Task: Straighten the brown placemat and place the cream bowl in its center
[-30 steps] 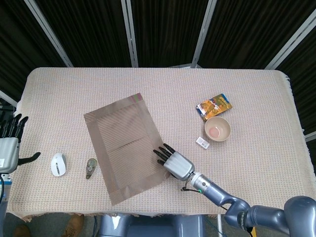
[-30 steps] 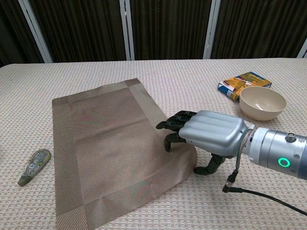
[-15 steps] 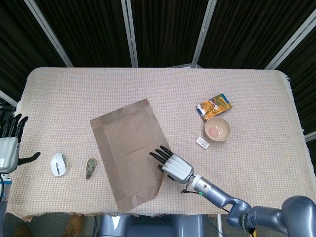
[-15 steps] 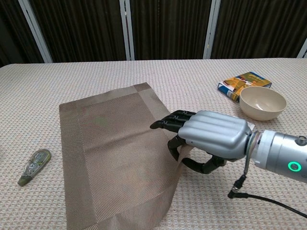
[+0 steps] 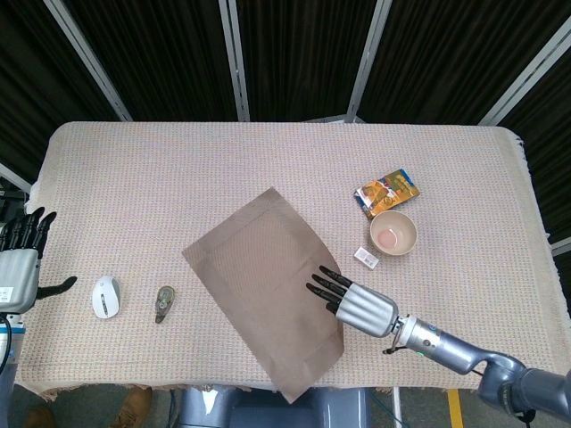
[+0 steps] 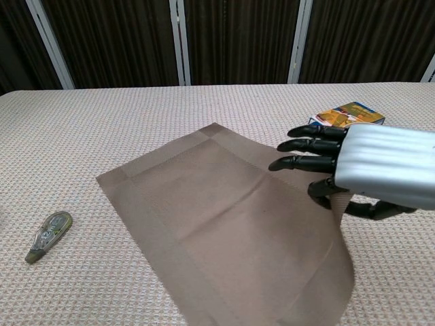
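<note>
**Right hand on placemat edge; mat swung further askew**

Right hand (image 5: 357,303) lay at the right edge of the brown placemat (image 5: 268,285), dark fingers (image 6: 306,145) extended flat over the weave, thumb curled beneath the edge. In the chest view the mat's near right corner rode up against the hand, lifted off the cloth, so the edge appeared pinched between fingers and thumb. Silver ribbed back of hand, grey forearm trailing toward the lower right.

Left hand (image 5: 20,259) stood off the table's left edge, fingers spread, holding nothing.

Placemat: thin woven rectangle, darker border band, flexible. It sat diagonally, one corner pointing to the far side, the opposite corner overhanging the near table edge. Cream bowl (image 5: 393,233), round and smooth with a pinkish inside, sat well apart to the right of the mat, just beside a colourful printed packet (image 5: 387,193) and a small white wrapped item (image 5: 366,257). Left of the mat: a correction tape dispenser (image 5: 164,303), greenish translucent, and a white computer mouse (image 5: 105,296).

Table (image 5: 134,178) was covered by a beige, coarse-knit cloth; behind it, dark ribbed panels with pale metal struts (image 5: 234,53).

Against half a second before: mat rotated further anticlockwise as seen in the head view, its near corner now past the table edge; the hand had shifted rightward with the edge. Bowl, packet, mouse and dispenser unchanged.
</note>
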`<state>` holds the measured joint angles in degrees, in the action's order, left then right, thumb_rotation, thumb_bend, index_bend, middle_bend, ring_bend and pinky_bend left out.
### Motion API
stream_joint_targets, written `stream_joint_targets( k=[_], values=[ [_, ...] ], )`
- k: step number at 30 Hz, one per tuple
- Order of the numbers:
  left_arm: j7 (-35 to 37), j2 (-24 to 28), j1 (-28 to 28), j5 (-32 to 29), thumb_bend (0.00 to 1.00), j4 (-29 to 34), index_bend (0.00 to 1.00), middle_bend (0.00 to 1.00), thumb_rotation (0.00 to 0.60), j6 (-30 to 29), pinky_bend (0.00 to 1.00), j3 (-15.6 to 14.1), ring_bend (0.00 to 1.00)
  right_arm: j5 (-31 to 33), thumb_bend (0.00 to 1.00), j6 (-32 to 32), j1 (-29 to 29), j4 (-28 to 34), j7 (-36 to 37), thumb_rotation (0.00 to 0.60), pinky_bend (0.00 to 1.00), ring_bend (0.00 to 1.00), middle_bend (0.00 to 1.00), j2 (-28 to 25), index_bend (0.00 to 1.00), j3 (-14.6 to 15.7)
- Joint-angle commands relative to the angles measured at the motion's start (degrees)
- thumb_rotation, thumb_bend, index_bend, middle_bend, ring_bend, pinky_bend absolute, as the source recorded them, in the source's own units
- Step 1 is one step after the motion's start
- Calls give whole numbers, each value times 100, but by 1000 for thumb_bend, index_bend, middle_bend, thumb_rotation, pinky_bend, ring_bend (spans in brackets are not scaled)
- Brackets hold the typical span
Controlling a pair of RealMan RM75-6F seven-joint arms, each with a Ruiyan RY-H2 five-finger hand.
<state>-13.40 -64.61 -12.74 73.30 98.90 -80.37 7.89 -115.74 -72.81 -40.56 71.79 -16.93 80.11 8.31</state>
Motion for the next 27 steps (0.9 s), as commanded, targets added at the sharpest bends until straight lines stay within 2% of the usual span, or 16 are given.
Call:
stream_joint_targets(
  k=[1, 3, 8, 10, 16, 17, 18, 19, 20, 21, 23, 27],
  values=[
    [-15, -7, -4, 1, 0, 6, 0, 0, 600, 2, 0, 0, 0, -432, 497, -103, -336, -237, -496, 600, 0, 0, 83, -356, 711, -133],
    [-26, -15, -7, -4, 0, 5, 0, 0, 600, 6, 0, 1, 0, -620, 491, -53, -568, -360, -635, 600, 0, 0, 91, -483, 786, -225],
    [-32, -28, -22, -61, 0, -40, 0, 0, 600, 45, 0, 19, 0, -954, 462, 73, -1107, -826, -753, 600, 0, 0, 103, -507, 810, -421],
    [-29, -29, -22, -90, 0, -57, 0, 0, 600, 54, 0, 28, 0, -992, 439, 186, -1279, -1050, -779, 600, 0, 0, 104, -445, 789, -479],
    [-32, -33, -22, -147, 0, -116, 0, 0, 600, 79, 0, 36, 0, -890, 356, 395, -1564, -1629, -870, 600, 0, 0, 94, -213, 619, -640],
    [-33, -36, -24, -156, 0, -127, 0, 0, 600, 85, 0, 38, 0, -872, 335, 388, -1584, -1709, -880, 600, 0, 0, 85, -181, 529, -652],
    [-30, -40, -26, -178, 0, -149, 0, 0, 600, 99, 0, 41, 0, -825, 305, 354, -1598, -1843, -916, 600, 0, 0, 66, -144, 354, -695],
    [-27, -43, -28, -192, 0, -166, 0, 0, 600, 111, 0, 43, 0, -763, 263, 318, -1582, -1940, -941, 600, 0, 0, 48, -113, 235, -732],
    [-19, -46, -30, -213, 0, -188, 0, 0, 600, 123, 0, 48, 0, -636, 174, 250, -1524, -2029, -984, 600, 0, 0, 23, -70, 50, -804],
    [-14, -49, -32, -230, 0, -206, 0, 0, 600, 134, 0, 53, 0, -535, 83, 158, -1464, -2065, -993, 600, 0, 0, 4, -39, 0, -859],
    [-1, -56, -43, -266, 0, -244, 0, 0, 600, 166, 0, 63, 0, -313, 1, -117, -1310, -2112, -966, 600, 0, 0, 0, 14, 0, -978],
    [22, -73, -56, -248, 0, -285, 0, 0, 600, 190, 0, 55, 0, 113, 0, -609, -967, -2037, -944, 600, 0, 0, 0, 2, 0, -1184]
  ],
)
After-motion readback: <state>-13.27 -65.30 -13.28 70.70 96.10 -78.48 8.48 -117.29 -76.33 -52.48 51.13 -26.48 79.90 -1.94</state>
